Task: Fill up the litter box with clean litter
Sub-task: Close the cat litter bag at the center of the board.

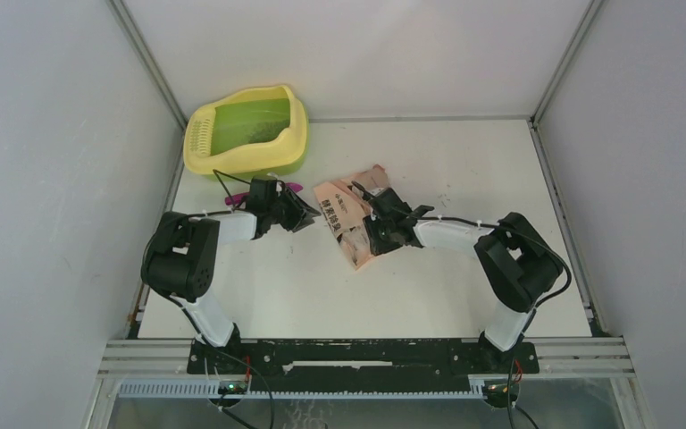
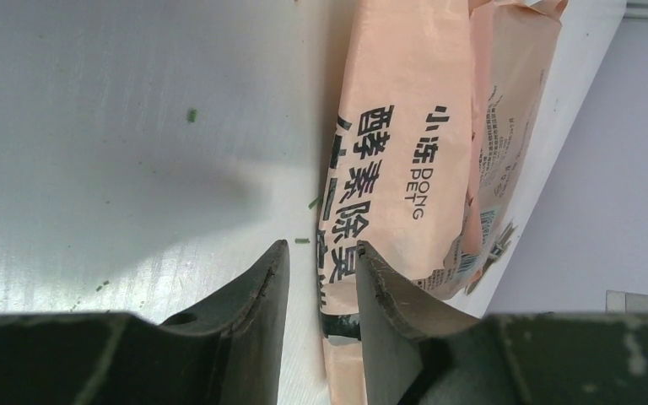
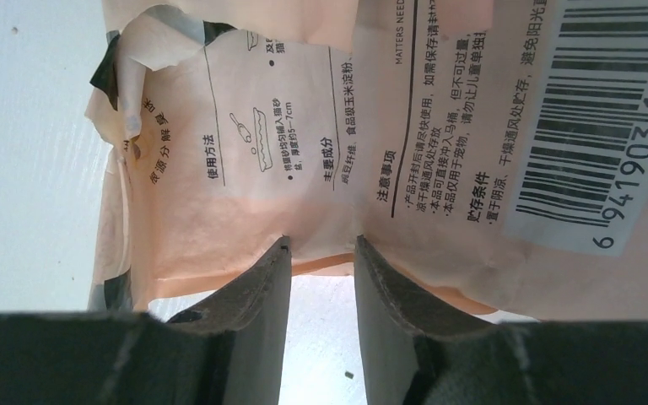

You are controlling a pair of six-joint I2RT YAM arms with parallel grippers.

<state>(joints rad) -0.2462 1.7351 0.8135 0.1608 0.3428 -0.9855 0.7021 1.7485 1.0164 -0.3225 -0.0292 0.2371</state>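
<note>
The litter box [image 1: 198, 136], yellow-walled with a green basin, stands at the table's far left corner. Faint dark specks of clean litter [image 1: 255, 134] lie in its basin. A flat pink-orange printed bag [image 1: 347, 219] lies mid-table between both arms. My left gripper [image 1: 309, 216] is at the bag's left edge, open, and in the left wrist view [image 2: 321, 246] that edge of the bag [image 2: 405, 143] runs between the fingertips, close to the right finger. My right gripper [image 1: 373, 231] is open at the bag's right side. In the right wrist view [image 3: 321, 240] its fingertips touch the bag's [image 3: 304, 152] edge, with bare table between them.
A magenta scoop [image 1: 233, 199] lies on the table behind my left gripper, partly hidden by it. A few loose granules are scattered on the white table [image 2: 191, 115] [image 3: 349, 374]. Grey walls and metal posts close in the table on three sides.
</note>
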